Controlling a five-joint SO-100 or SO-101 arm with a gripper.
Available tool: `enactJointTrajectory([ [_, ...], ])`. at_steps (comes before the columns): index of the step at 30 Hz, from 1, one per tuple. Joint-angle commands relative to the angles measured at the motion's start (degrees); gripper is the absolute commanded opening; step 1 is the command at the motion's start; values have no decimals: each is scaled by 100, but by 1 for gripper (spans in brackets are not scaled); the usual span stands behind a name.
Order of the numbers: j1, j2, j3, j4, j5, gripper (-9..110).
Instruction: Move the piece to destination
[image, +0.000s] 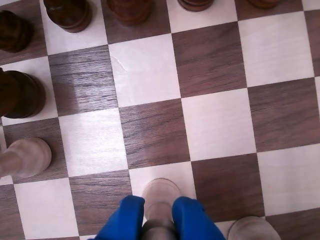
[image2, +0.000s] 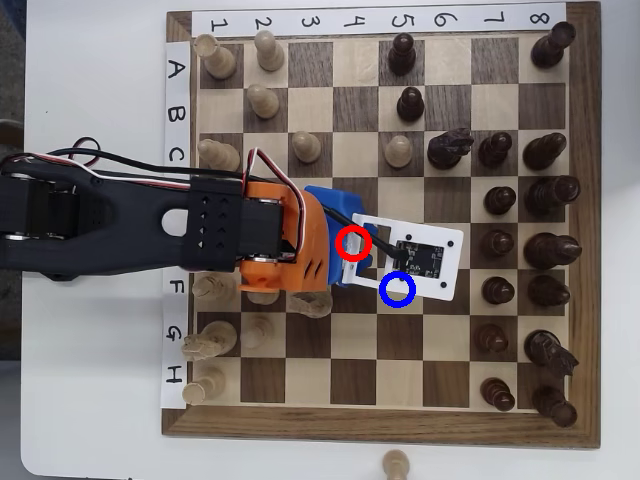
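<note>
In the wrist view the piece (image: 160, 194), a pale cream pawn with a round head, sits between my two blue fingertips (image: 131, 210) at the bottom edge. My gripper (image: 159, 205) is shut on it, over a light square. In the overhead view the pawn is hidden under the orange and blue gripper head (image2: 300, 245) and the white camera plate (image2: 425, 255). The destination, a square with a blue ring (image2: 398, 289), lies just right of and below the gripper head, partly under that plate. The wrist view shows no ring.
A red ring (image2: 352, 243) marks the square at the gripper head. Pale pieces stand close by (image: 25, 157) (image: 252, 229) (image2: 312, 303). Dark pieces line the wrist view's top and left (image: 67, 14) and the board's right side (image2: 545, 250). One pale pawn (image2: 397, 465) lies off the board.
</note>
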Motion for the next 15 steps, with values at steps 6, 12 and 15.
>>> enactJointTrajectory([
  [6, 158, 88, -264, -18, -220, 0],
  [12, 149, 185, -633, 185, -202, 0],
  [15, 149, 237, -817, 299, -193, 0],
])
